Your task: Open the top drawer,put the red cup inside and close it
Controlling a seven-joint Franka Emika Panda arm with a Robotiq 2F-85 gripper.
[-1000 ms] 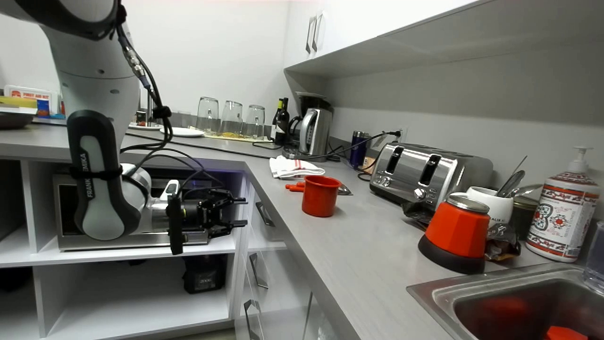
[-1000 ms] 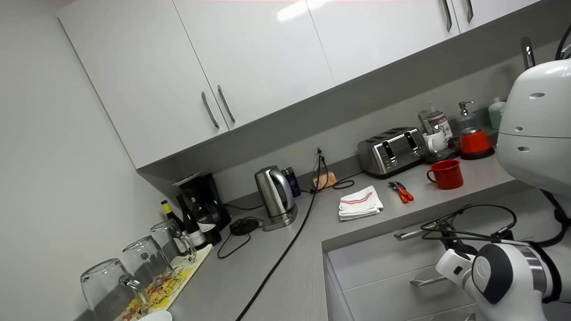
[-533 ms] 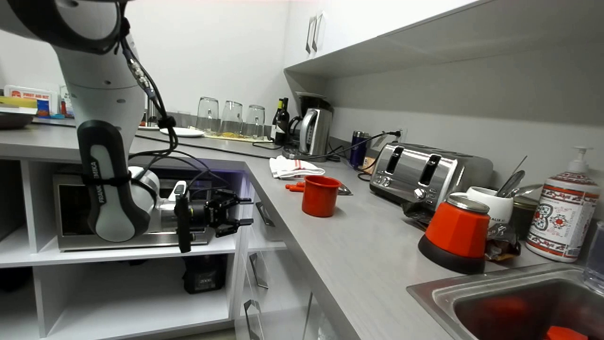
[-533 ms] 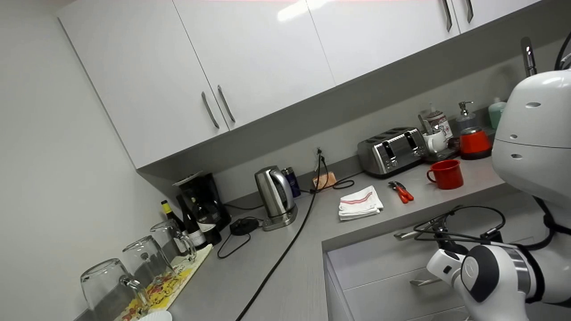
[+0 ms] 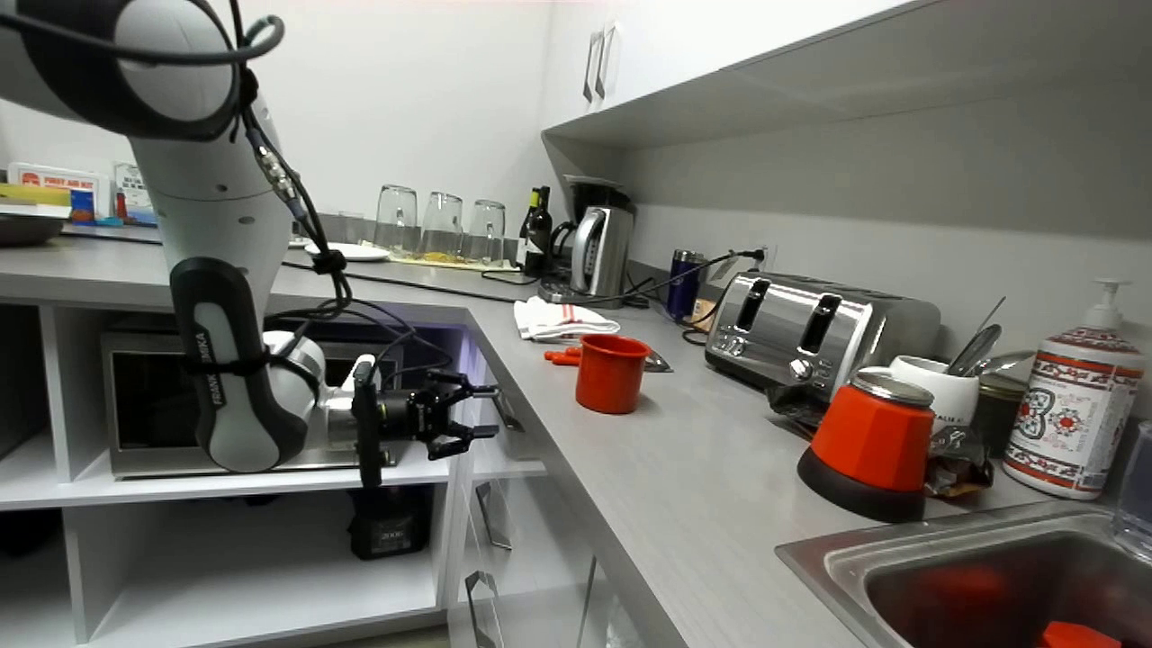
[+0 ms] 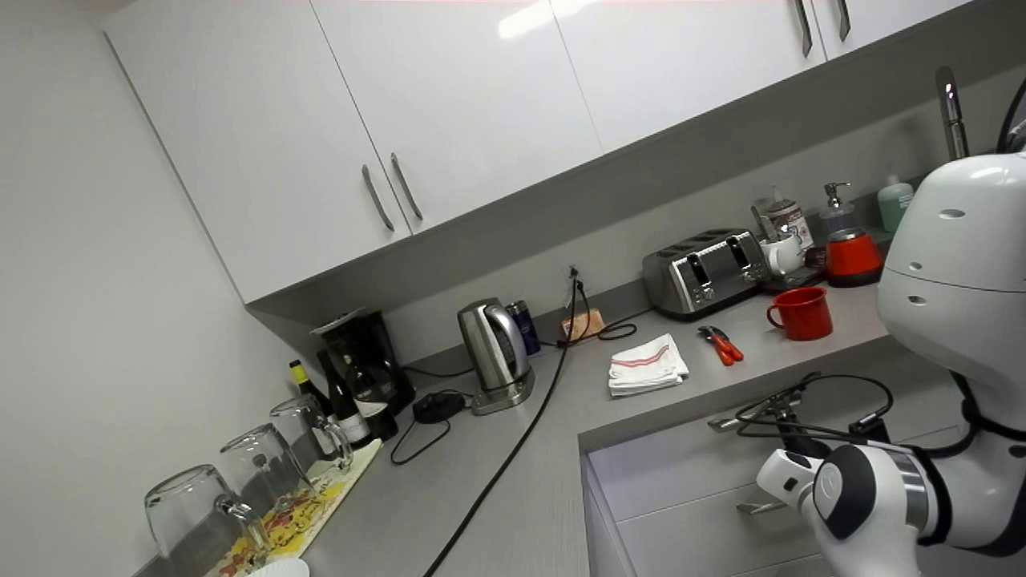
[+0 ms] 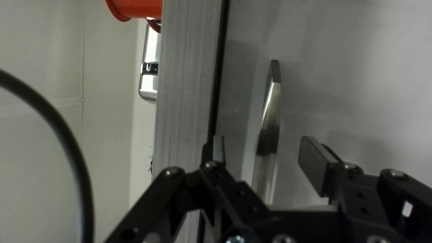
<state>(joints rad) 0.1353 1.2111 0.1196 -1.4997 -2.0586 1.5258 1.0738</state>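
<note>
The top drawer (image 6: 665, 469) is shut under the counter; its white front also shows in the wrist view (image 7: 344, 84). Its slim silver bar handle (image 7: 268, 135) lies between my two fingers in the wrist view. My gripper (image 5: 491, 411) is open and empty, its fingertips in front of the drawer, close to the handle (image 5: 506, 409). I cannot tell whether a finger touches the handle. The red cup (image 5: 612, 376) stands upright on the counter above the drawer, its side handle visible in an exterior view (image 6: 804, 314). Part of the cup shows in the wrist view (image 7: 141, 8).
The counter edge (image 7: 189, 84) runs just beside one finger. Red-handled pliers (image 6: 724, 349), a folded white towel (image 6: 648, 366) and a toaster (image 6: 705, 272) are near the cup. Lower drawers (image 6: 721, 525) lie below. A loose black cable loops beside the wrist (image 7: 71, 145).
The arm and gripper have moved toward the drawer front, rightward in one exterior view and leftward in another. The fingertips are closer to the handle. The cup and drawer have not moved.
</note>
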